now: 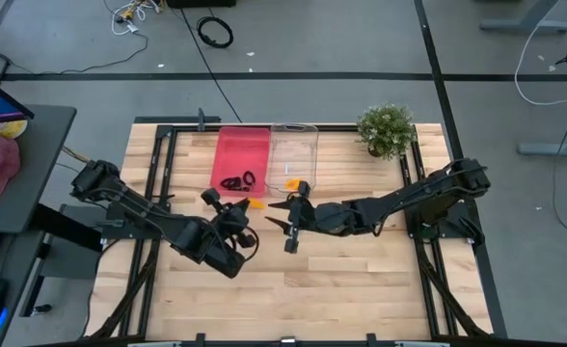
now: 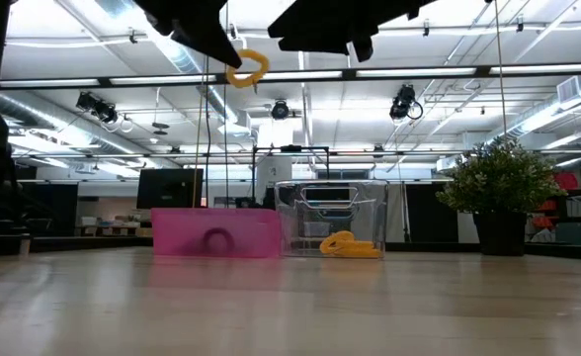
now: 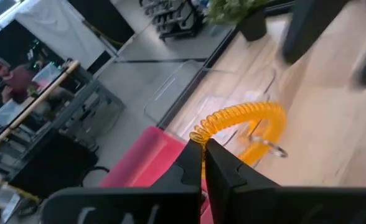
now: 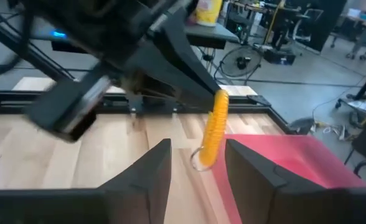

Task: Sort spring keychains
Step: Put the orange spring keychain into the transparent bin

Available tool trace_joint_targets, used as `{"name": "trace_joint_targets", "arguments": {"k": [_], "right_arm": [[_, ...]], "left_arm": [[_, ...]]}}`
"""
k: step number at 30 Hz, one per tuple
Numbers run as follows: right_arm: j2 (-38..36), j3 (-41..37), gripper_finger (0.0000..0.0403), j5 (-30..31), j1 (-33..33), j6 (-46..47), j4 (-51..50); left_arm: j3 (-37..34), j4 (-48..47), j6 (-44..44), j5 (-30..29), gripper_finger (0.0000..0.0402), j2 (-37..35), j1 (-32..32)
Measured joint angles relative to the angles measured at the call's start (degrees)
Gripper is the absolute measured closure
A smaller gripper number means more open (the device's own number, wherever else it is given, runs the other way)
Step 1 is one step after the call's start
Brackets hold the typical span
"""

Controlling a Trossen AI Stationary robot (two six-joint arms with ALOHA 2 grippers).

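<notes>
Orange spring keychain (image 1: 255, 203) hangs pinched in the left gripper (image 1: 233, 214) at frame centre, just below the pink bin (image 1: 241, 154); the clear bin (image 1: 294, 154) sits up-right. Right gripper (image 1: 290, 224), partly open and holding nothing, faces the coil closely.

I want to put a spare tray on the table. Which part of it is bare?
The near half of the table, in front of both arms, is bare. Around the pink bin, clear bin and plant is crowded.
</notes>
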Motion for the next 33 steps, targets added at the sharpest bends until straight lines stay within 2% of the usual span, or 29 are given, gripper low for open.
{"name": "trace_joint_targets", "arguments": {"k": [6, 33], "right_arm": [[0.0, 0.0, 0.025, 0.0, -0.3, 1.9, -0.6], [2.2, 0.0, 0.0251, -0.8, -2.4, 3.9, -1.4]], "left_arm": [[0.0, 7.0, 6.2, 0.4, 0.0398, 0.0, 0.0], [0.0, 12.4, 9.7, 2.9, 0.0397, 0.4, 0.0]]}}
